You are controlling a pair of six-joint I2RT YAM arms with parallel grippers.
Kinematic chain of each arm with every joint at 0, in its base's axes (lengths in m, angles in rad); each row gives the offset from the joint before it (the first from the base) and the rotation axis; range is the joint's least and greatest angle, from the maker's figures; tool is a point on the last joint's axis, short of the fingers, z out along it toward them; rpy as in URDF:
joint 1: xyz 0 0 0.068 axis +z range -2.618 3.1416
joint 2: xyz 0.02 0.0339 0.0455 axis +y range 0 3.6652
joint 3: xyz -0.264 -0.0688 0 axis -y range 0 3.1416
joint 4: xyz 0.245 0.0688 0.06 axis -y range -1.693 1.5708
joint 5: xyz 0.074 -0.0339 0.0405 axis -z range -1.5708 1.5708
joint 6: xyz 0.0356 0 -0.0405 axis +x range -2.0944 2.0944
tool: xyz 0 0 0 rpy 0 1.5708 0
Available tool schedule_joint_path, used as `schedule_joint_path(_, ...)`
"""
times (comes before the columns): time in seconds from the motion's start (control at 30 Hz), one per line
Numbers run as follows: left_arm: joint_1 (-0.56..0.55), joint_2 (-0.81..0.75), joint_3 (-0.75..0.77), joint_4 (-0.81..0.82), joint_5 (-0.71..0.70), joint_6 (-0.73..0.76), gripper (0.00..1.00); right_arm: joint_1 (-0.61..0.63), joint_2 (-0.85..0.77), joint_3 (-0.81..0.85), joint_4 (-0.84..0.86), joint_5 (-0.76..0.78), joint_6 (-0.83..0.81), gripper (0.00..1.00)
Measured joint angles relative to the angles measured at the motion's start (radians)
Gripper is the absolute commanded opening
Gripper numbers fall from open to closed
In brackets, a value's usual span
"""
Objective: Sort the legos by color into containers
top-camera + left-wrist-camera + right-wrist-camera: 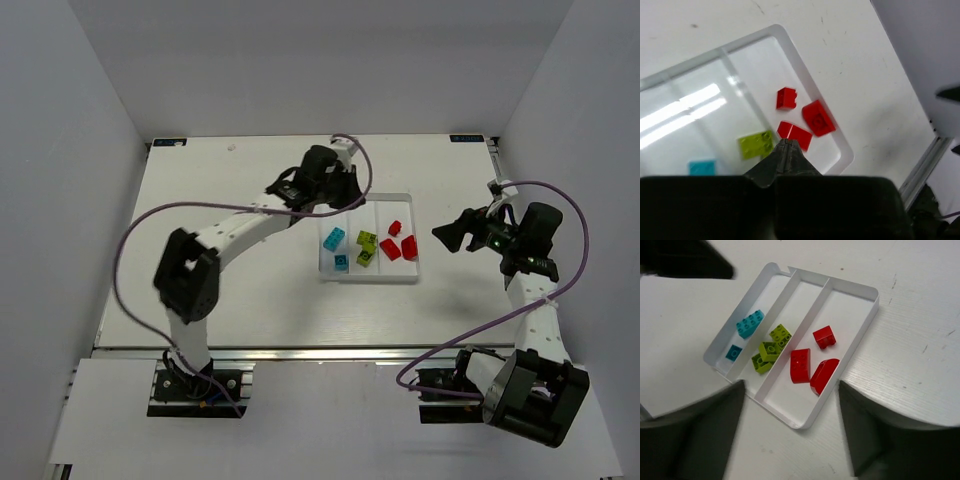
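Legos [800, 365] in tray [850, 307] lie beneath clenched left jaws; right jaws released alongside.

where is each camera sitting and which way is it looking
Top external: above and behind the arm bases, looking down on the table and white tray; both arms show, left hand at the tray's far edge, right hand beside it.
Left wrist: on the left arm, looking down at the tray's red end; its shut fingers fill the bottom.
Right wrist: on the right arm, angled down at the whole tray; its open fingers frame the bottom corners.
Shared: both wrist views show the three red legos in one compartment.
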Motion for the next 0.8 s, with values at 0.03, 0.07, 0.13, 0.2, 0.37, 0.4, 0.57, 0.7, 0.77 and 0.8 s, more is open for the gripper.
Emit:
schedule_joint_path(0.03,0.004,-0.078,-0.06,-0.01,-0.028,0.017,0.35,-0.003,0.001,0.0,0.0,-0.001,0.013,0.89)
schedule_joint_path(0.07,0.008,-0.174,-0.133,-0.021,-0.056,0.036,0.5,-0.007,0.002,0.0,0.0,-0.003,0.018,0.89)
schedule_joint_path(0.13,0.017,-0.388,-0.304,-0.015,-0.131,0.066,0.81,-0.014,0.008,0.001,-0.001,-0.008,0.037,0.89)
schedule_joint_path(0.2,0.026,-0.613,-0.467,-0.041,-0.223,0.092,0.98,-0.022,0.011,0.003,-0.004,-0.002,0.066,0.89)
schedule_joint_path(0.37,0.042,-1.064,-0.757,-0.098,-0.48,0.12,0.98,-0.036,0.004,0.014,-0.02,0.039,0.146,0.89)
schedule_joint_path(0.4,0.043,-1.125,-0.796,-0.121,-0.533,0.124,0.98,-0.039,-0.003,0.014,-0.021,0.05,0.164,0.89)
schedule_joint_path(0.57,0.043,-1.319,-0.928,-0.21,-0.73,0.13,0.98,-0.053,-0.061,0.013,-0.006,0.128,0.23,0.89)
schedule_joint_path(0.7,0.042,-1.403,-0.966,-0.24,-0.806,0.131,0.98,-0.066,-0.101,0.004,0.017,0.153,0.241,0.89)
schedule_joint_path(0.77,0.041,-1.44,-0.968,-0.243,-0.832,0.131,0.98,-0.072,-0.118,-0.014,0.027,0.155,0.242,0.89)
schedule_joint_path(0.8,0.041,-1.456,-0.968,-0.239,-0.843,0.131,0.98,-0.074,-0.125,-0.024,0.032,0.154,0.239,0.89)
